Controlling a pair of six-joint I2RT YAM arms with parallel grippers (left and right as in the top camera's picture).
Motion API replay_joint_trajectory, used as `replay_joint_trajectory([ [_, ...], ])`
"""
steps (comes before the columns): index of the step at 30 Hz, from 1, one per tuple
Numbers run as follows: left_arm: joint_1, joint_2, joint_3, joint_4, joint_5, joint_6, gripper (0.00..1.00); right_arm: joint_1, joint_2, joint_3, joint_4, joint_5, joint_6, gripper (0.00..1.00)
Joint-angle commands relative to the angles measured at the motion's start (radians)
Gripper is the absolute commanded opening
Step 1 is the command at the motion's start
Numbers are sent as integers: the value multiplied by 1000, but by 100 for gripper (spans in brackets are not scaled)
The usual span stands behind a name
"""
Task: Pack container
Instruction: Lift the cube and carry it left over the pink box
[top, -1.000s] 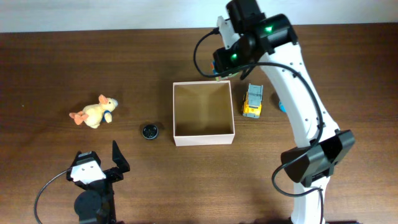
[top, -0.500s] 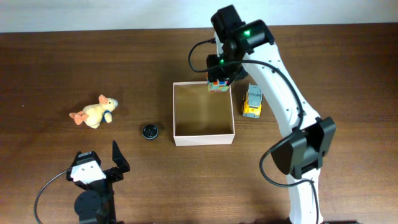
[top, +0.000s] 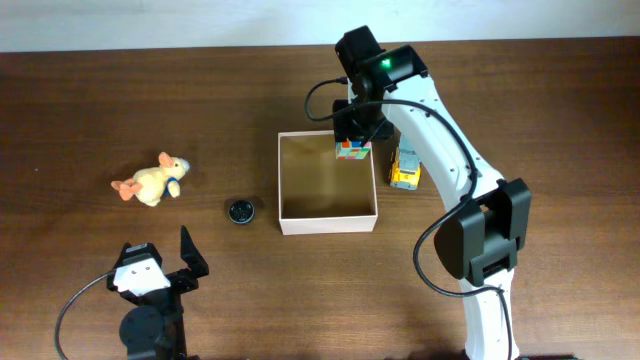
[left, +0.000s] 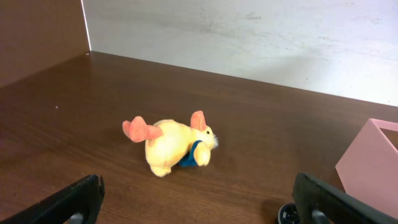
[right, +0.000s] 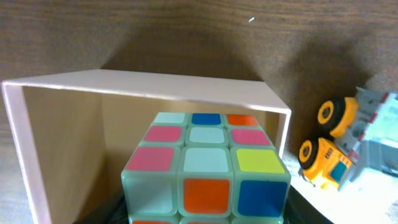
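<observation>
Overhead view is the clearest one here: our right tool (top: 352, 140) is clamped on the colour cube (top: 352, 152), jaws about half closed around it. It hangs over the upper right corner of the container (top: 281, 185). The right wrist view has the cube (right: 208, 165) sitting just inside the far wall and close to the right-hand wall (right: 285, 146). We can't tell how high it is above the tan floor.

So the step looks like the drop-off. We'd go down until the cube is nearly on the floor before letting go, since a cube dropped from height will probably tumble. Keep the cube tucked into that corner without clipping the rim, so there's room left for the rest. Open just enough to free the cube, then come straight up.

Outside the box, the toy truck (top: 405, 166) is just beside its right wall. The small black round thing (top: 241, 211) and plush duck (top: 152, 181) lie off to the left on the worktop (top: 80, 100). Our left tool (top: 160, 262) is parked wide open at lower left, holding nothing.
</observation>
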Motion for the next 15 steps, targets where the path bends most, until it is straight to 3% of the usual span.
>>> replay_joint_trajectory([
  [1, 6, -7, -8, 3, 18, 2, 99, 7, 0, -35, 24, 12, 15, 49],
  [7, 6, -7, -8, 3, 18, 2, 99, 7, 0, -45, 63, 13, 14, 49],
  [10, 6, -5, -8, 3, 18, 2, 99, 6, 0, -45, 72, 13, 14, 64],
  [15, 6, -1, -8, 3, 18, 2, 99, 6, 0, -45, 84, 13, 14, 66],
])
